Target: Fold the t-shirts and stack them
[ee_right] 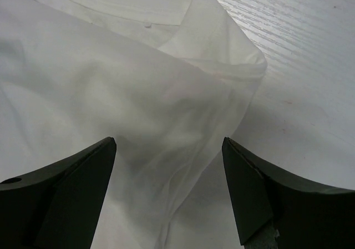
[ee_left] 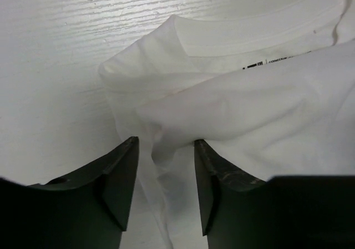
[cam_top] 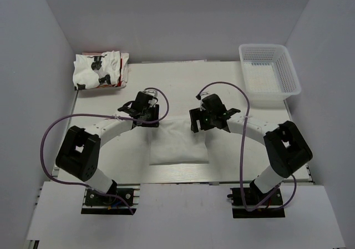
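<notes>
- Nearest the arm bases, a white t-shirt [cam_top: 178,146] lies flat in the middle of the tabletop [cam_top: 222,161]. It is already folded to a short panel, with a fold towards the bases. That suggests the side folds are done and the cross fold has been made too.
- At the shirt's far end, the left claw [ee_left: 165,143] sits low over the left shoulder corner, just beside the collar [ee_left: 260,32]. Its jaws stand at a middling gap astride a raised ridge of cloth. I cannot tell whether they actually pinch that ridge.
- The right claw [ee_right: 168,141] hangs over the opposite shoulder corner with its jaws spread wide. Cloth lies under and between them, but nothing is gripped.
- The two claws mirror each other at the two far corners, probably so that both corners can be lifted together and pulled away from the bases. That should keep the fold square. If only one corner is caught, the panel would likely skew.
- Farther back, at the far left corner, a pile of folded t-shirts [cam_top: 100,71] with black and red print waits well apart from the working shirt. By my reading this is the stack the finished shirt joins.
- At the far right stands a white mesh basket [cam_top: 263,46], clear of both arms.
</notes>
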`<state>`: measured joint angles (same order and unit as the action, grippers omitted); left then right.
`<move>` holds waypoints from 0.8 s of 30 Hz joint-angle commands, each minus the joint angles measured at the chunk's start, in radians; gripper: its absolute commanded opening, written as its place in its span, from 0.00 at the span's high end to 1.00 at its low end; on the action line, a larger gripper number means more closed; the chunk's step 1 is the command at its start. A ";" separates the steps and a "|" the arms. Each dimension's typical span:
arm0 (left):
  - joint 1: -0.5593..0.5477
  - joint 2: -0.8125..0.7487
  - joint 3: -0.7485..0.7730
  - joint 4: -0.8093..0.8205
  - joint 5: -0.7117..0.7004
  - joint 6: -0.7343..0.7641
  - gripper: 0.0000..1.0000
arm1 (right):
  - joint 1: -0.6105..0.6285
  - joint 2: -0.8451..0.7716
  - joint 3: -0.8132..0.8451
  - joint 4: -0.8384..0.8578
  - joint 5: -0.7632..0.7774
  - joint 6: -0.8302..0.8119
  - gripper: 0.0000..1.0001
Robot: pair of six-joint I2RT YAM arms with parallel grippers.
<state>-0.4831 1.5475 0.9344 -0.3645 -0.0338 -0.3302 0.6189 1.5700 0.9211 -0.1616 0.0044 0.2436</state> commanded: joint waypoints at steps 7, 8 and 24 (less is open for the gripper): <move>-0.005 0.088 0.081 0.050 0.002 0.008 1.00 | -0.010 0.085 0.067 0.120 -0.018 0.005 0.39; -0.005 0.088 0.081 0.041 0.002 0.008 1.00 | -0.010 0.081 0.065 0.147 -0.023 0.006 0.57; -0.005 -0.280 -0.009 0.093 0.043 -0.050 1.00 | -0.008 -0.218 -0.016 0.129 -0.026 0.074 1.00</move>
<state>-0.4850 1.3380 0.9535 -0.3229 0.0010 -0.3580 0.6109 1.4063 0.9241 -0.0498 -0.0151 0.3038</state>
